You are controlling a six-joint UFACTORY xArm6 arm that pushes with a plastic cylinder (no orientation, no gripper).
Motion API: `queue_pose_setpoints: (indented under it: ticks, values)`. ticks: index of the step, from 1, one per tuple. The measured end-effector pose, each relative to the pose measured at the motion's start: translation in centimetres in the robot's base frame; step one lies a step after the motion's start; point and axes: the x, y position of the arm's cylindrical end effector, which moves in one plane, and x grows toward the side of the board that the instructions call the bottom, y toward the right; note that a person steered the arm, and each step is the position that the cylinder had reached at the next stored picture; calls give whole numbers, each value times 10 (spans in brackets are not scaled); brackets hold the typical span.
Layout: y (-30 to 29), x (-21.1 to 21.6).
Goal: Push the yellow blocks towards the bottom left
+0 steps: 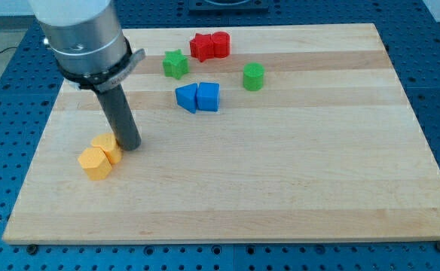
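Note:
Two yellow blocks lie touching at the view's lower left: one yellow block (pixel 107 146) and, just below-left of it, a second yellow block (pixel 94 163). My tip (pixel 130 144) stands on the board right beside the upper yellow block, at its right side, touching or almost touching it. The dark rod rises from there to the grey arm body at the view's top left.
Two blue blocks (pixel 187 98) (pixel 209 96) sit side by side above the board's centre. A green star-like block (pixel 175 64) and a green cylinder (pixel 254 77) flank them. Two red blocks (pixel 203 47) (pixel 221 44) lie at the top edge. The wooden board (pixel 280 181) sits on a blue perforated table.

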Motion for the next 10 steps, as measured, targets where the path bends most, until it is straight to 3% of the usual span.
queue_pose_setpoints:
  ticks: [2,3,5,6,10]
  values:
    - [-49,20]
    - [-36,29]
    - [-57,-17]
    - [-106,-18]
    - [-45,36]
